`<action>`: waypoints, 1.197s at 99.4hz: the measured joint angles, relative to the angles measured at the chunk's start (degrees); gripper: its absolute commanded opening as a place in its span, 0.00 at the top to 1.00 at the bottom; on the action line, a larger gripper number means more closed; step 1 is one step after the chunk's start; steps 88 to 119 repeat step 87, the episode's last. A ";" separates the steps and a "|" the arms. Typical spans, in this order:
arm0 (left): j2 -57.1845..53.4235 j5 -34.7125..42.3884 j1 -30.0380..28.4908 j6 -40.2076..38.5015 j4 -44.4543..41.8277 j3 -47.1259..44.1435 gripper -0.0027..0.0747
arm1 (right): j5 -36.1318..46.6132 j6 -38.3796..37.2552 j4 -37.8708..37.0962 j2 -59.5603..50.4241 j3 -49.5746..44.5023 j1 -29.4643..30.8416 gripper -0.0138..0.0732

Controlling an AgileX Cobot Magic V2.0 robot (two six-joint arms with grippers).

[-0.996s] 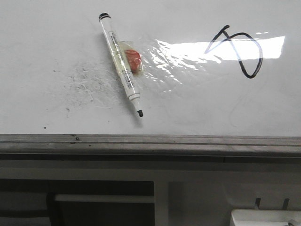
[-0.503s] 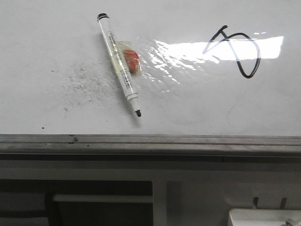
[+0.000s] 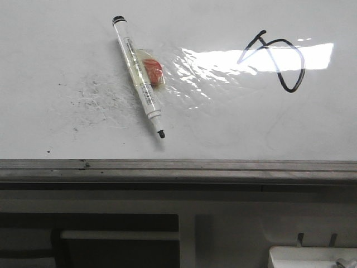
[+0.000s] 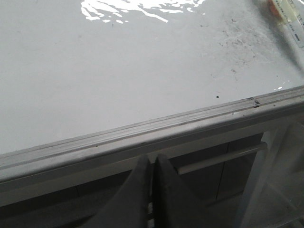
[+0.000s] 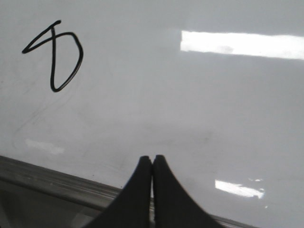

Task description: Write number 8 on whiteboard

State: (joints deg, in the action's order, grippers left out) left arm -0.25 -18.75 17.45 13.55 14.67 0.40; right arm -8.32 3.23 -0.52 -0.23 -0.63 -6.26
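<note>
1. Where the left wrist view shows them, the left gripper [image 4: 152, 164] has its fingers pressed together with nothing between them, sitting just off the grey rail [image 4: 142, 130] at the near edge of the whiteboard [image 4: 95, 71].
2. Right gripper [image 5: 152, 164]: fingers likewise together, holding nothing, tips over the board surface just inside the same rail.
3. Neither gripper shows in the front view.
4. Number 8 [image 3: 273, 60]: thin black looping line, rough and incomplete, on the right part of the board, partly crossing a bright glare patch [image 3: 290, 56].
5. Marker [image 3: 138, 76]: lying tilted left of centre, uncapped tip toward the rail, well apart from the drawn line; a small red-orange piece [image 3: 154, 71] touches its barrel.
6. Grey smudge specks [image 3: 97, 100] left of the marker.
7. Bare white board lies between the marker and the line, and along the rail.
</note>
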 measured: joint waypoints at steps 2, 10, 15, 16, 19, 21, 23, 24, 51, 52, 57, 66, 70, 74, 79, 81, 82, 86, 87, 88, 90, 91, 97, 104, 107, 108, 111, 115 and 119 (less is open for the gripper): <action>0.00 0.00 0.00 0.00 0.00 0.00 0.99 | -0.65 -0.40 -0.30 -0.10 0.00 0.28 0.91; 0.00 0.00 0.00 0.00 0.00 0.00 0.99 | -3.47 -1.26 -0.79 -0.39 0.00 0.85 0.91; 0.00 0.00 0.00 0.00 0.00 0.00 0.99 | -5.61 -1.40 -0.91 -0.39 0.00 1.10 0.91; 0.00 0.00 0.00 0.00 0.00 0.00 0.99 | -6.32 -1.50 -0.91 -0.39 0.00 1.10 0.91; 0.00 0.00 0.00 0.00 0.00 0.00 0.99 | -7.77 -1.49 -0.91 -0.39 0.00 1.10 0.91; 0.00 0.00 0.00 0.00 0.00 0.00 0.99 | -8.89 -1.49 -0.91 -0.39 0.00 1.14 0.91; 0.00 0.00 0.00 0.00 0.00 0.00 0.99 | -9.73 -1.63 -0.91 -0.39 0.00 1.23 0.91; 0.00 0.00 0.00 0.00 0.00 0.00 0.99 | -9.88 -1.62 -0.91 -0.39 0.00 1.23 0.91; 0.00 0.00 0.00 0.00 0.00 0.00 0.99 | -10.16 -1.62 -0.91 -0.39 0.00 1.23 0.91; 0.00 0.00 0.00 0.00 0.00 0.00 0.99 | -10.16 -1.62 -0.91 -0.39 0.00 1.23 0.91; 0.00 0.00 0.00 0.00 0.00 0.00 0.99 | -10.16 -1.62 -0.91 -0.39 0.00 1.23 0.91; 0.00 0.00 0.00 0.00 0.00 0.00 0.99 | -10.16 -1.62 -0.91 -0.39 0.00 1.23 0.91; 0.00 0.00 0.00 0.00 0.00 0.00 0.99 | -10.16 -1.62 -0.91 -0.39 0.00 1.23 0.91; 0.00 0.00 0.00 0.00 0.00 0.00 0.99 | -10.16 -1.62 -0.91 -0.39 0.00 1.23 0.91; 0.00 0.00 0.00 0.00 0.00 0.00 0.99 | -10.16 -1.62 -0.91 -0.39 0.00 1.23 0.91; 0.00 0.00 0.00 0.00 0.00 0.00 0.99 | -10.16 -1.62 -0.91 -0.39 0.00 1.23 0.91; 0.00 0.00 0.00 0.00 0.00 0.00 0.99 | -10.16 -1.62 -0.91 -0.39 0.00 1.23 0.91; 0.00 0.00 0.00 0.00 0.00 0.00 0.99 | -10.16 -1.62 -0.91 -0.39 0.00 1.23 0.91; 0.00 0.00 0.00 0.00 0.00 0.00 0.99 | -10.16 -1.62 -0.91 -0.39 0.00 1.23 0.91; 0.00 0.00 0.00 0.00 0.00 0.00 0.99 | -10.16 -1.62 -0.91 -0.39 0.00 1.23 0.91; 0.00 0.00 0.00 0.00 0.00 0.00 0.99 | -10.16 -1.62 -0.91 -0.39 0.00 1.23 0.91; 0.00 0.00 0.00 0.00 0.00 0.00 0.99 | -10.16 -1.62 -0.91 -0.39 0.00 1.23 0.91; 0.00 0.00 0.00 0.00 0.00 0.00 0.99 | -10.16 -1.62 -0.91 -0.39 0.00 1.23 0.91; 0.00 0.00 0.00 0.00 0.00 0.00 0.99 | -10.16 -1.62 -0.91 -0.39 0.00 1.23 0.91; 0.00 0.00 0.00 0.00 0.00 0.00 0.99 | -10.16 -1.62 -0.91 -0.39 0.00 1.23 0.91; 0.00 0.00 0.00 0.00 0.00 0.00 0.99 | -10.16 -1.62 -0.91 -0.39 0.00 1.23 0.91; 0.00 0.00 0.00 0.00 0.00 0.00 0.99 | -10.16 -1.62 -0.91 -0.39 0.00 1.23 0.91; 0.00 0.00 0.00 0.00 0.00 0.00 0.99 | -10.16 -1.62 -0.91 -0.39 0.00 1.23 0.91; 0.00 0.00 0.00 0.00 0.00 0.00 0.99 | -10.16 -1.62 -0.91 -0.39 0.00 1.23 0.91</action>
